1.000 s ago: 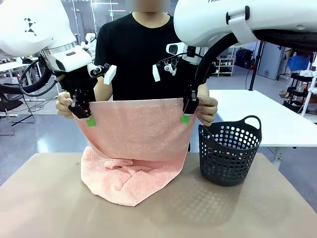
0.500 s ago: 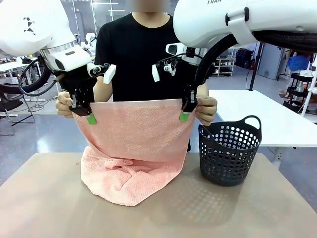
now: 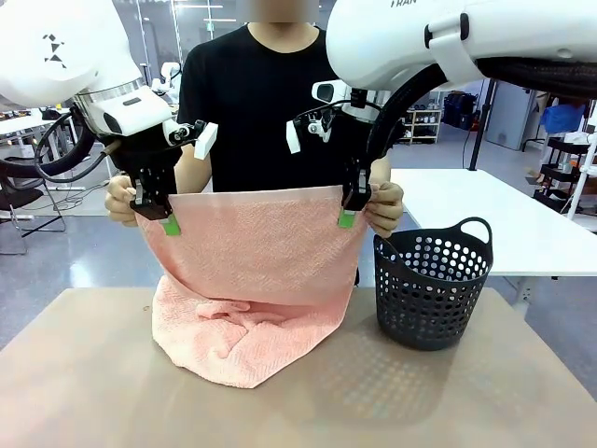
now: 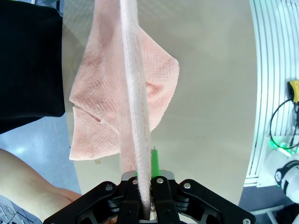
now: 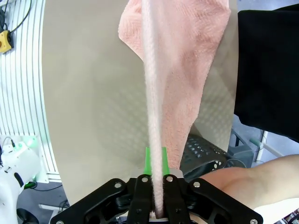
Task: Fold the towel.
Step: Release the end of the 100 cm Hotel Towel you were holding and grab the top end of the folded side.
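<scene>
Fingers (image 4: 163, 193) of the left gripper (image 3: 160, 217) and right gripper (image 3: 350, 213) are pressed onto the towel (image 3: 256, 271), each pinching a top corner, with the person's hands (image 3: 119, 198) just outside them. The towel's upper part hangs spread flat above the table (image 3: 485, 401); its lower part lies bunched on it. No fold looks made yet, so all the folding is left. The basket (image 3: 431, 285) stands just beside the towel, on the right arm's side, and may crowd it.

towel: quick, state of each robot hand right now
Left hand: shut on the towel, one top corner.
Right hand: shut on the towel, the other top corner.
</scene>
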`<state>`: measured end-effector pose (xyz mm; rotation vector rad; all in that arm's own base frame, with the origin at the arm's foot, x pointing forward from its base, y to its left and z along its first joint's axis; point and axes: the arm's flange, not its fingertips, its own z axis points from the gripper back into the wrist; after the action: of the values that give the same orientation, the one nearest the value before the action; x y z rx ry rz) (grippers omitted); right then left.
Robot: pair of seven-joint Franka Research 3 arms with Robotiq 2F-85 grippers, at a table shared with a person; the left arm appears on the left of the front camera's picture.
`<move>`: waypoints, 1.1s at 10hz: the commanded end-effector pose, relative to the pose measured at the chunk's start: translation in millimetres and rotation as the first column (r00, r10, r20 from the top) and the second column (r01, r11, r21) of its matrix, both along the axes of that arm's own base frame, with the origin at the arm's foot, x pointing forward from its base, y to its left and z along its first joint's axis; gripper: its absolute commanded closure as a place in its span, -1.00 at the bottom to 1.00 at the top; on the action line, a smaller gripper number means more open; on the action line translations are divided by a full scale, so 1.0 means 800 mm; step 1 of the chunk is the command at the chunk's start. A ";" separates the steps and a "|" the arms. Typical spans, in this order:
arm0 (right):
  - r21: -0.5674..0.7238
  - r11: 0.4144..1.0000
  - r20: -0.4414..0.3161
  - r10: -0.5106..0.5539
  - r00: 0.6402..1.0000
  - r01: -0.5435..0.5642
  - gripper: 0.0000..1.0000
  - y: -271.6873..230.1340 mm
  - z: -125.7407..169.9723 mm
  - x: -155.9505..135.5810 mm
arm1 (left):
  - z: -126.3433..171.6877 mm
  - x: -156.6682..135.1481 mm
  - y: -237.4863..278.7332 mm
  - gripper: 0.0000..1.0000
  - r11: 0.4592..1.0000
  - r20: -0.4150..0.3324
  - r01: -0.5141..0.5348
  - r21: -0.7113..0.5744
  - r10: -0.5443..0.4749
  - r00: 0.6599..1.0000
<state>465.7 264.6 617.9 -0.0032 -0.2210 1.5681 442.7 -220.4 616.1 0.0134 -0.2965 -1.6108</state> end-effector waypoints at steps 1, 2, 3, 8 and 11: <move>-0.002 1.000 -0.002 0.002 1.000 -0.002 1.00 0.000 -0.001 0.000 | 0.002 0.001 -0.001 1.00 1.000 0.001 0.000 -0.001 0.000 1.000; -0.002 1.000 -0.002 0.002 1.000 -0.002 1.00 0.000 -0.001 0.000 | 0.002 0.001 -0.001 1.00 1.000 0.001 0.000 -0.001 0.000 1.000; -0.002 1.000 -0.002 0.002 1.000 -0.002 1.00 0.000 -0.001 0.000 | 0.002 0.001 -0.001 1.00 1.000 0.001 0.000 -0.001 0.000 1.000; -0.002 1.000 -0.002 0.002 1.000 -0.002 1.00 0.000 -0.001 0.000 | 0.002 0.001 -0.001 1.00 1.000 0.001 0.000 -0.001 0.000 1.000; -0.002 1.000 -0.002 0.002 1.000 -0.002 1.00 0.000 -0.001 0.000 | 0.002 0.001 -0.001 1.00 1.000 0.001 0.000 -0.001 0.000 1.000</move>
<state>465.7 264.6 617.9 -0.0032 -0.2208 1.5681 442.8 -220.4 616.1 0.0133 -0.2964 -1.6109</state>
